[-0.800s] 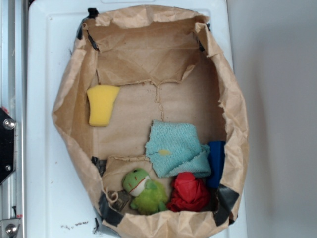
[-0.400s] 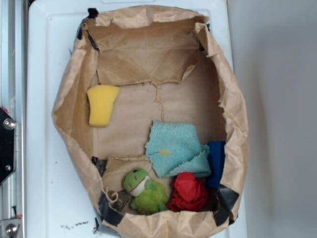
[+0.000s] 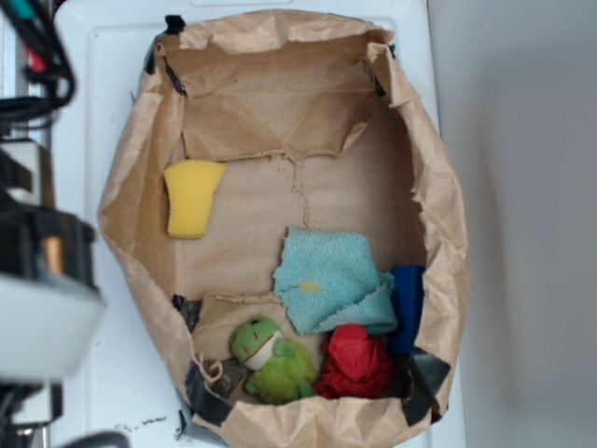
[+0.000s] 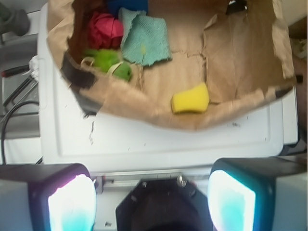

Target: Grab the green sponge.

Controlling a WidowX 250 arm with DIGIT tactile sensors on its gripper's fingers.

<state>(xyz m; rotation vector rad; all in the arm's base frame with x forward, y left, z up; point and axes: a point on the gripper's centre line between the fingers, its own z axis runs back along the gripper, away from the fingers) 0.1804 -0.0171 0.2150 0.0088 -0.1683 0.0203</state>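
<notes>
The green sponge [image 3: 193, 198], a plain yellow foam block, lies flat on the floor of the brown paper bag [image 3: 131, 177], close to its left wall. In the wrist view the green sponge [image 4: 190, 99] sits just behind the bag's near wall. My gripper [image 4: 151, 202] is open, its two pads far apart with nothing between them. It hovers outside the bag over the white surface [image 4: 159, 139], well short of the sponge. In the exterior view my arm [image 3: 42, 280] shows blurred at the left edge, left of the bag.
Also in the bag are a teal terry cloth [image 3: 331, 280], a fuzzy green frog toy [image 3: 270, 359], a red cloth ball [image 3: 356, 362] and a blue object [image 3: 408, 303]. The bag's crumpled wall stands between gripper and sponge. Black cables [image 3: 37, 56] hang at top left.
My arm has come into the exterior view along the left edge, where only the rail showed before. The sponge and the other things in the bag have not moved.
</notes>
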